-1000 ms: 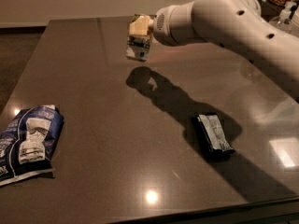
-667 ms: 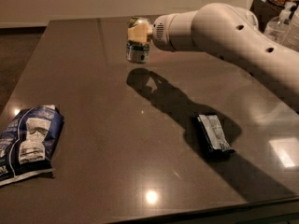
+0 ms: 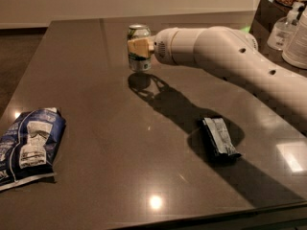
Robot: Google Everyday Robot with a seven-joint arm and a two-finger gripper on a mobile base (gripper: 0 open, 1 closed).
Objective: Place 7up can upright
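The 7up can (image 3: 139, 57) is a small silver can with green marks, upright over the far middle of the dark table (image 3: 105, 143). Its silver top shows. My gripper (image 3: 138, 47) reaches in from the right on a white arm (image 3: 225, 56). Its tan fingers (image 3: 135, 47) are shut around the can's middle. The can's base is at or just above the tabletop, with its shadow directly beneath; I cannot tell whether it touches.
A dark blue snack packet (image 3: 29, 145) lies at the table's left edge. A small dark packet (image 3: 219, 138) lies right of centre, in the arm's shadow. Bottles and a jar (image 3: 288, 23) stand on a side surface at the far right.
The gripper has carried the can slightly left and down towards the tabletop. The can now stands straighter. The two packets have not moved.
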